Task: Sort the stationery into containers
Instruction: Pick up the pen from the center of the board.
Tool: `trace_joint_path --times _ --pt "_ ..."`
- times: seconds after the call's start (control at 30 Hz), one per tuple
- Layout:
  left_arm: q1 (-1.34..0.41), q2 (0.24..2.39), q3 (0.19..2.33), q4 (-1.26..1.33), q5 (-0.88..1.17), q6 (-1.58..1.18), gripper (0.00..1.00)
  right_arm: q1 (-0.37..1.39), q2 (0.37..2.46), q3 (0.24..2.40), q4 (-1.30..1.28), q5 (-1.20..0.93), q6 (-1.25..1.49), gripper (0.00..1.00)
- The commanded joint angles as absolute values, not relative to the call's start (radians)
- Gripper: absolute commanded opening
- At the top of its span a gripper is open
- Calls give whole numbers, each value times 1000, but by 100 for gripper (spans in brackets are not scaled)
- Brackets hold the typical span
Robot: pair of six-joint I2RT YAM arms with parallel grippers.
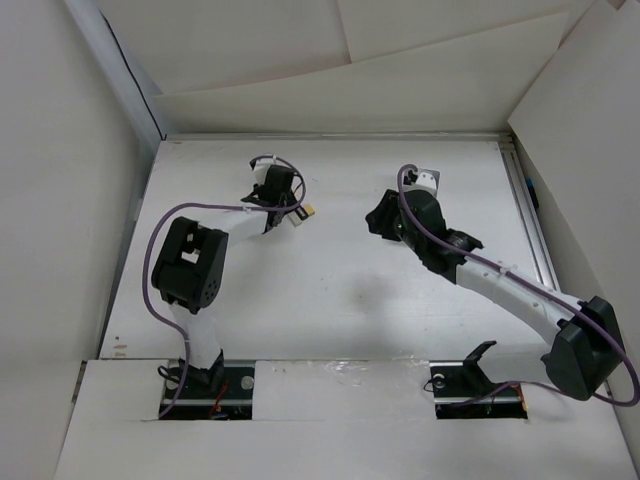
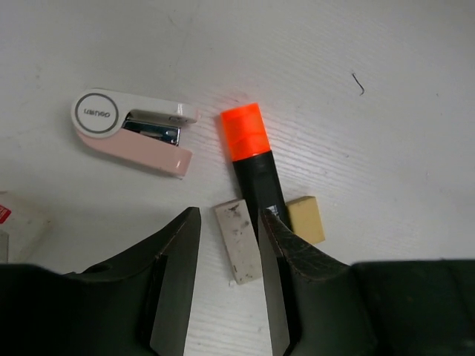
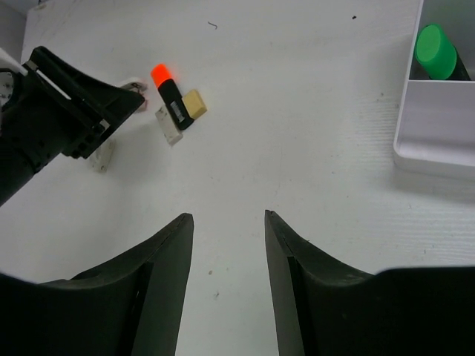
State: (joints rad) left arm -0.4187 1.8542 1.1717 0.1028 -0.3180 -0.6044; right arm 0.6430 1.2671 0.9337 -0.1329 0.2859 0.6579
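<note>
A black marker with an orange cap (image 2: pixel 251 152) lies on the white table, with a beige eraser (image 2: pixel 306 219) touching its right side and a dirty white eraser (image 2: pixel 238 239) on its left. My left gripper (image 2: pixel 228 226) is open and low over the table, its jaws on either side of the white eraser, the right jaw over the marker's body. My right gripper (image 3: pixel 226 219) is open and empty above bare table. A white container (image 3: pixel 438 126) at the right of the right wrist view holds a green-capped marker (image 3: pixel 436 50) in its far compartment.
A pink and white mini stapler (image 2: pixel 133 133) lies left of the orange marker. A small white item with a red mark (image 2: pixel 18 219) sits at the left edge. From above, both arms reach to mid-table, left gripper (image 1: pixel 290 210), right gripper (image 1: pixel 380 222). White walls surround the table.
</note>
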Motion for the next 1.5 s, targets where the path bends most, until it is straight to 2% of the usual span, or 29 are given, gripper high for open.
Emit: trace_joint_path --times 0.0,0.57,1.1,1.23,1.27,1.47 --pt "-426 1894 1238 86 -316 -588 34 634 1233 936 -97 265 644 49" --pt "-465 2057 1417 8 -359 -558 36 634 1233 927 -78 221 644 49" --pt "-474 2129 1451 -25 -445 -540 35 615 1215 917 -69 210 644 51" --pt "-474 2140 1447 -25 -436 -531 28 606 1215 907 -69 194 644 52" --pt "-474 2128 1434 0 -436 -531 23 606 1215 907 -60 193 644 52" --pt "-474 2039 1376 57 -373 -531 11 597 1215 907 -60 183 644 56"
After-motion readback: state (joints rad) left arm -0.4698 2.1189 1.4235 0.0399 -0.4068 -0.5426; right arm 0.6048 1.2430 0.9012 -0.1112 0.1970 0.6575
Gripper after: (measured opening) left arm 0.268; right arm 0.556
